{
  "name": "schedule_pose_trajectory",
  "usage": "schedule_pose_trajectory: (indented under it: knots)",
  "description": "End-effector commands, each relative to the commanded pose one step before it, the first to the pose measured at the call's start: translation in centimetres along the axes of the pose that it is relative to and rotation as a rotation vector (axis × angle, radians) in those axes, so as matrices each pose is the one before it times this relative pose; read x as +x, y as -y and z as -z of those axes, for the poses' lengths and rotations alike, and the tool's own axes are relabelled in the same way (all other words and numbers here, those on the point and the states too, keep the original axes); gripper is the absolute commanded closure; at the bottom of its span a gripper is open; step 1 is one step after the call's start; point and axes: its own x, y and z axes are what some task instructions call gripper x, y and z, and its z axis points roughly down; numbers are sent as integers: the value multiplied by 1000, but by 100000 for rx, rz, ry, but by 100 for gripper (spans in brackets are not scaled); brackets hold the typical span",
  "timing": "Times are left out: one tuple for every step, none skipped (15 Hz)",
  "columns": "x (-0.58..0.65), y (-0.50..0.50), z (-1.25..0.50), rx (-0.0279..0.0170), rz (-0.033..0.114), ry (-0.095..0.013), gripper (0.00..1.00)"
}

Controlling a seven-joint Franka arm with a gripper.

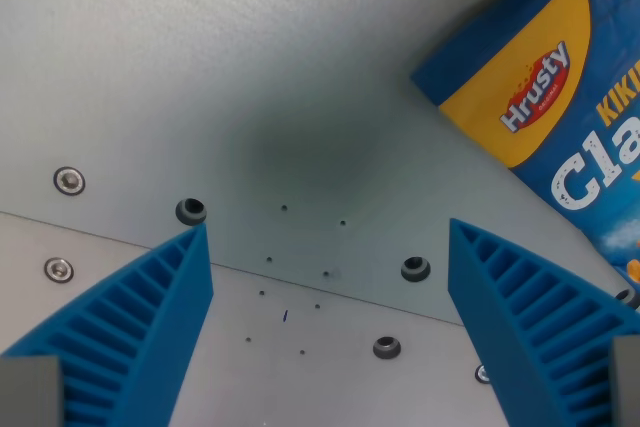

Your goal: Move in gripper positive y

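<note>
Gray metal fills the view: a flat table (200, 67) made of plates that meet at a seam, with screws and small holes in it.

The gripper (328, 235) is the thing that has to move here. It hangs low over the table, and its two blue ribbed fingers (150, 317) stand wide apart with nothing between them. Only bare table shows in the gap. That fits the job, I think: the arm is only asked to slide sideways, so it has nothing to hold.

A blue and yellow snack bag (545, 97) lies flat on the table at the wrist view's upper right. It is apart from both fingers, though the finger on the wrist view's right is near it. If the slide goes that way, that finger may bump the bag.
</note>
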Motion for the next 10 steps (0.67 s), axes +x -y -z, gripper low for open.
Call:
schedule_pose_trajectory:
  knots:
    - [40,-514,260,-191,33,-651,0]
    - [0,-500,0,0,0,0,0]
    - [0,-500,0,0,0,0,0]
    - [0,-500,0,0,0,0,0]
    - [0,-500,0,0,0,0,0]
    - [0,-500,0,0,0,0,0]
    - [0,-500,0,0,0,0,0]
    - [0,-500,0,0,0,0,0]
    - [0,-500,0,0,0,0,0]
    - [0,-500,0,0,0,0,0]
